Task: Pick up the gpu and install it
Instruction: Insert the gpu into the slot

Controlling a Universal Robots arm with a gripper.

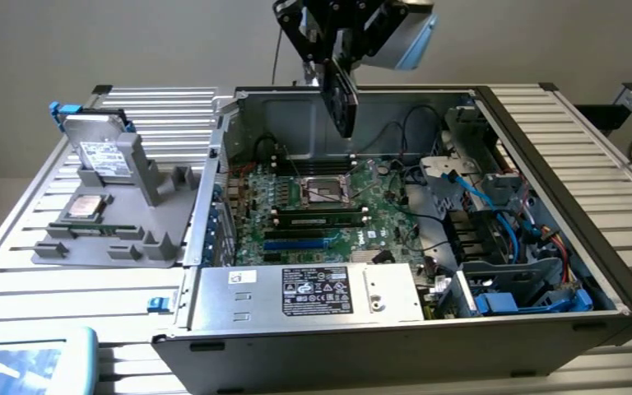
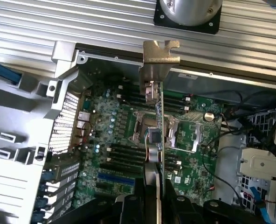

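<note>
Tool: your tool (image 1: 336, 48) (image 2: 153, 196) is closed on the gpu's top edge and holds it.
Gpu: the gpu (image 1: 341, 99) (image 2: 159, 116) hangs straight down from the tool. It is thin and flat, its black side shows, and it is up in the air.
Bracket: a shiny metal bracket (image 2: 161, 52) sits on the card's end.
Under the tool: the open case (image 1: 404, 354), with a bumpy green board (image 1: 377, 216), a square socket (image 1: 325, 188) and long dark memory sticks (image 1: 316, 220).
In your way: black and blue wires (image 1: 503, 214), below the tool, toward the exterior view's right.
Silver box: a smooth metal box (image 1: 305, 292) with a label, low down, well apart from the tool.
Grey holder: a plastic holder (image 1: 129, 214) with a hard drive (image 1: 102, 152), outside the case, far from the tool.
Desk: the desk (image 1: 612, 189) is ribbed silver metal.
</note>
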